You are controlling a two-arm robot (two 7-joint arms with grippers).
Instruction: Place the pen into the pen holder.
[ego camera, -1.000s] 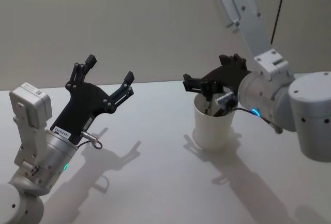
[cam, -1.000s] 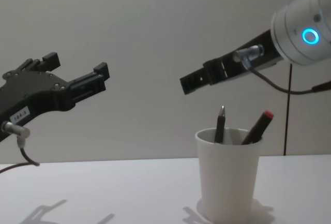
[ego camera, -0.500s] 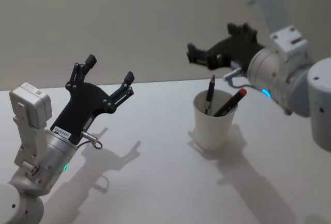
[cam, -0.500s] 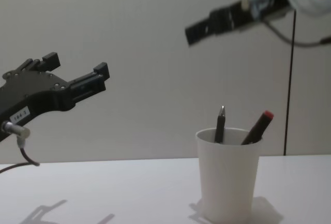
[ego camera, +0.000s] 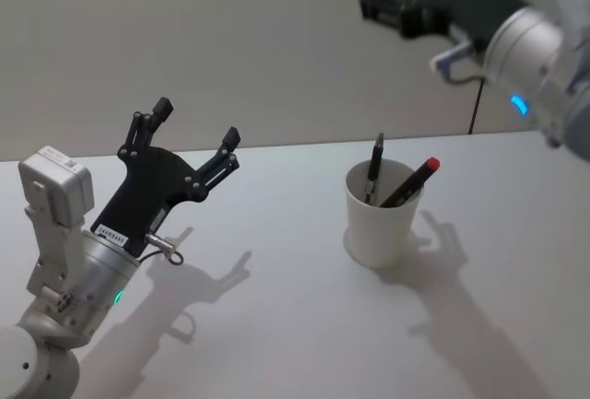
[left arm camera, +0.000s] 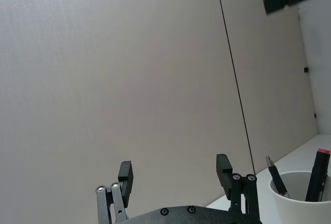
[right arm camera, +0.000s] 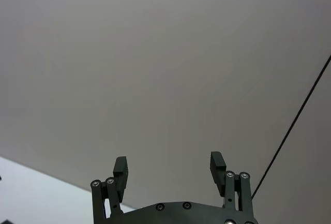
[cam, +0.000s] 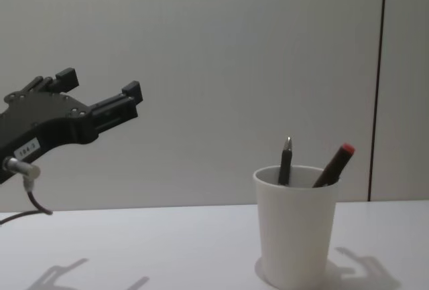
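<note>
Head view: the plain white tapered paper cup (ego camera: 380, 218) stands toward the right of the white desk (ego camera: 277, 325). It holds a black pen with a red cap (ego camera: 409, 182) and a dark pen (ego camera: 373, 168), both leaning on its rim, so the placing looks done. The right gripper (ego camera: 387, 7) hangs high above, spread and empty.

Left wrist view: the left gripper (left arm camera: 175, 175) is released, idle.

Right wrist view: open fingers face bare wall.

Chest view: both pens lean inside the cup.

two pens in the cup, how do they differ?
The red-capped pen ends in a red tip; the dark pen ends in a silvery point. In the chest view the red-capped pen leans toward the robot's right, while the dark pen stands nearly upright. The red-capped one looks thicker. Both have dark barrels and stand inside the pen holder, tops above its rim. Neither pincer touches them.
</note>
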